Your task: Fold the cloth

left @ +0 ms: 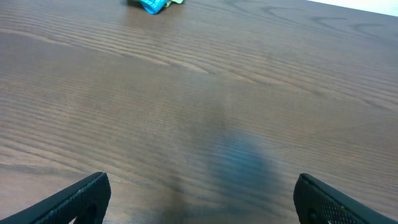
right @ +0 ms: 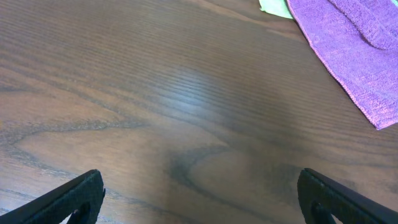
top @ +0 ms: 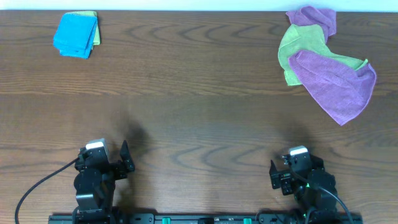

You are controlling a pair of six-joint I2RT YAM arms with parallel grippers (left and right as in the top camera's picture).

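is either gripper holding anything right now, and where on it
Nothing is held. The left gripper and the right gripper are both open, with only bare table showing between their fingers.

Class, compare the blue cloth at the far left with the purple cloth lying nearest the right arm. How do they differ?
The blue cloth is folded into a compact square; the purple cloth lies loose and rumpled. The blue cloth covers far less table than the purple cloth. Both are soft cloths resting on the wooden table, with nothing holding them.
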